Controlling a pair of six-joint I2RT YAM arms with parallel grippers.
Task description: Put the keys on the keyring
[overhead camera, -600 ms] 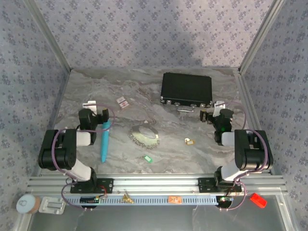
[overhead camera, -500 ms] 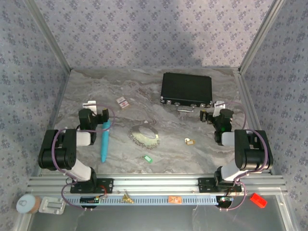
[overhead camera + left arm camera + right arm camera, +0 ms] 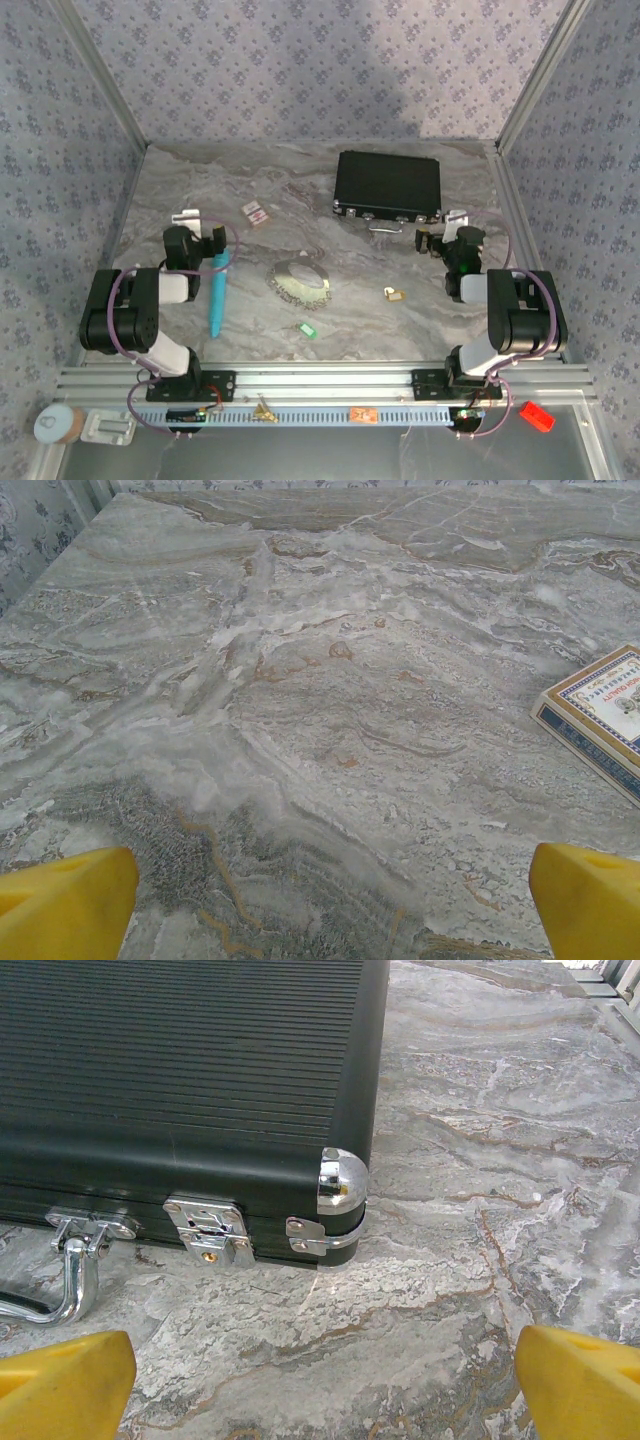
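Observation:
The pale silvery keyring [image 3: 299, 283] lies on the marble table near the middle. A yellow-gold key [image 3: 393, 293] rests to its right and a green key [image 3: 307, 330] lies just in front of it. My left gripper [image 3: 196, 226] sits folded back at the left, well apart from the hoop, jaws open over bare marble with yellow fingertips [image 3: 65, 905] at the frame corners. My right gripper [image 3: 441, 231] is folded at the right, open, its fingertips [image 3: 585, 1385] spread in front of the black case's corner. Nothing is held.
A black ribbed case [image 3: 388, 186] with chrome latches [image 3: 208, 1230] stands at the back right. A teal pen [image 3: 217, 292] lies beside the left arm. A small red-and-white card [image 3: 255, 212] lies at the back left; a printed box edge [image 3: 598, 720] shows at the right of the left wrist view.

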